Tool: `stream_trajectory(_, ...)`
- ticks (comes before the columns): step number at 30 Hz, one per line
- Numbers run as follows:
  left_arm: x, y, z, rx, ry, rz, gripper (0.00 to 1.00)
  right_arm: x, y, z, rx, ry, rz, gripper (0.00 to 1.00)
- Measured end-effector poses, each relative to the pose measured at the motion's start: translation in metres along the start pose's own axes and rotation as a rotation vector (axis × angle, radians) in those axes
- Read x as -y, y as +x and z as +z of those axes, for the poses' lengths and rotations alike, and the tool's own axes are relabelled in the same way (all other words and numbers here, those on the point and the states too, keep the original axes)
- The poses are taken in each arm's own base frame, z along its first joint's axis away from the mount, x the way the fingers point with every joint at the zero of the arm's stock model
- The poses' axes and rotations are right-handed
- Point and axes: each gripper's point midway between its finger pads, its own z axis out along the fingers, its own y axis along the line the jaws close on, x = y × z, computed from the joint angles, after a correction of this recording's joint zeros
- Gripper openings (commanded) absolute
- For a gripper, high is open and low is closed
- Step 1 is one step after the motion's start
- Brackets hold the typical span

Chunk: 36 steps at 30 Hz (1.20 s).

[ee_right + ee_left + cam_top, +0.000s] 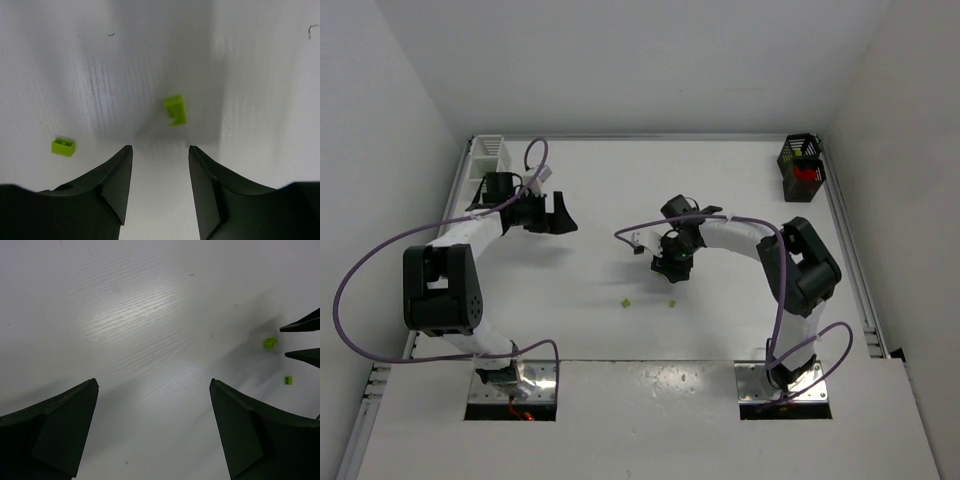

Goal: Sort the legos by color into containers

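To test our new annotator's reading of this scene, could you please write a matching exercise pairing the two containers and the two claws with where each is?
Things:
1. white container
2. black container
3. left claw
4. right claw

Places:
A. far right corner of the table, red pieces inside
B. mid-table, tips just short of a lime brick
C. far left corner
D. left half, open wide over bare surface

Pairs: 1-C, 2-A, 3-D, 4-B.
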Motion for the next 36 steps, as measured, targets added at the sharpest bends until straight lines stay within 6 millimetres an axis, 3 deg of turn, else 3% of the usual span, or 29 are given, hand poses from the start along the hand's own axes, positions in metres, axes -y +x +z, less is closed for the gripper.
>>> stream_trajectory(7,-0.003,0.0,-0.001,0.002,-0.004,-0.002,1.0,0.008,-0.009,0.008,0.003,0.013,-0.1,0.49)
stream_trajectory(22,-0.006,0.001,-0.002,0.0,-0.003,-0.014,1.0,0.002,-0.021,0.016,0.008,0.002,-0.193,0.49)
stream_trajectory(29,-0.009,0.004,0.0,-0.006,-0.003,-0.013,1.0,0.002,-0.027,0.019,0.013,-0.002,-0.205,0.39)
stream_trajectory(36,-0.011,0.004,-0.001,-0.007,-0.006,-0.013,1.0,0.006,-0.031,0.021,0.024,0.006,-0.205,0.2)
